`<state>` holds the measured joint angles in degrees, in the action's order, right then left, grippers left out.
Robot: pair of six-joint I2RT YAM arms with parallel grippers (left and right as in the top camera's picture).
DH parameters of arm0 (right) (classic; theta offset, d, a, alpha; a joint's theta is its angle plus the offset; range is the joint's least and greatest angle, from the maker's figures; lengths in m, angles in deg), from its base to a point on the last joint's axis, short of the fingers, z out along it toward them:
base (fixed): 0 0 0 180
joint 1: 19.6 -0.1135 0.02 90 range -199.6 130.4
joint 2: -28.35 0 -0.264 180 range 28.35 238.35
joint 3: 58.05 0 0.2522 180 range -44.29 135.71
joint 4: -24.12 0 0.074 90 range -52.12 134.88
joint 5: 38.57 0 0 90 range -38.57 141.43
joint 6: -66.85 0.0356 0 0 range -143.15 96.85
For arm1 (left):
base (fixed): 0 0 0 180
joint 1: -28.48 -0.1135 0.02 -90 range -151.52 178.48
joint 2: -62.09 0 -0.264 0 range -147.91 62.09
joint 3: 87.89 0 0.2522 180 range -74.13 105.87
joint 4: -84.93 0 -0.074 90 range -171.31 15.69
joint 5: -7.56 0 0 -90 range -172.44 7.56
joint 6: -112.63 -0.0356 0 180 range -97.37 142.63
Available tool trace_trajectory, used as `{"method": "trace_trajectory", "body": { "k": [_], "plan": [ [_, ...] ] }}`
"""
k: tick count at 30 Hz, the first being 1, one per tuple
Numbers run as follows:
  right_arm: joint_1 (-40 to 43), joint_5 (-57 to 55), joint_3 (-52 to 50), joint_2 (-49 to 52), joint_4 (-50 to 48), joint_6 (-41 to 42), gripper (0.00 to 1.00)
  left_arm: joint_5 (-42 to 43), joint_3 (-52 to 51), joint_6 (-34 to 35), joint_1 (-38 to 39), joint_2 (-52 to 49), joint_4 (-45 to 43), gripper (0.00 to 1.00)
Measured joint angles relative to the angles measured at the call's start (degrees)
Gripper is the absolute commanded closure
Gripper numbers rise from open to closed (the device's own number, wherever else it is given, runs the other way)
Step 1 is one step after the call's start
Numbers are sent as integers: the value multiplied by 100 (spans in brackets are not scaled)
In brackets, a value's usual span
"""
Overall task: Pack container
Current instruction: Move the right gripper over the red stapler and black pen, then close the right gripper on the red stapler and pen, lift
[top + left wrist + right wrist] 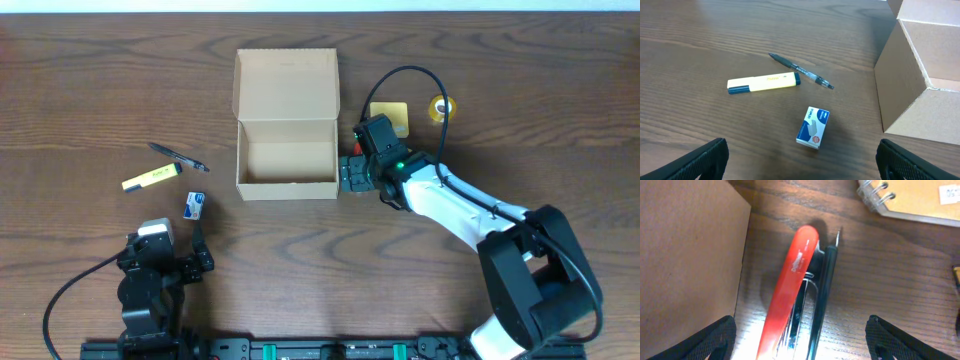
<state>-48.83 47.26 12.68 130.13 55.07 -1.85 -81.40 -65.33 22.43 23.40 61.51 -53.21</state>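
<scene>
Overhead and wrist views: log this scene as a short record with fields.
container: open, flap lid up
right claw: open, straddling red stapler beside container, not gripping
left claw: open, holding nothing
left of container: highlighter, pen, staple box
right of container: notepad, tape roll

Overhead: straight down, whole table (100,60). Left wrist: low, near the container (900,85), shared with overhead. Right wrist: very close, probably a stapler (790,290).
</scene>
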Motion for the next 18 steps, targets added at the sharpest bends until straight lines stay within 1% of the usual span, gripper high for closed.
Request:
{"method": "trace_trajectory", "body": {
  "k": [5,8,13,18],
  "plan": [
    [0,-61,22,210,-68,83,19,0,0,0,0,0,0,5],
    [0,-76,22,315,-131,127,23,0,0,0,0,0,0,5],
    [0,-153,22,328,-210,153,25,0,0,0,0,0,0,5],
    [2,-195,24,363,-234,173,30,0,0,0,0,0,0,5]
  ]
}}
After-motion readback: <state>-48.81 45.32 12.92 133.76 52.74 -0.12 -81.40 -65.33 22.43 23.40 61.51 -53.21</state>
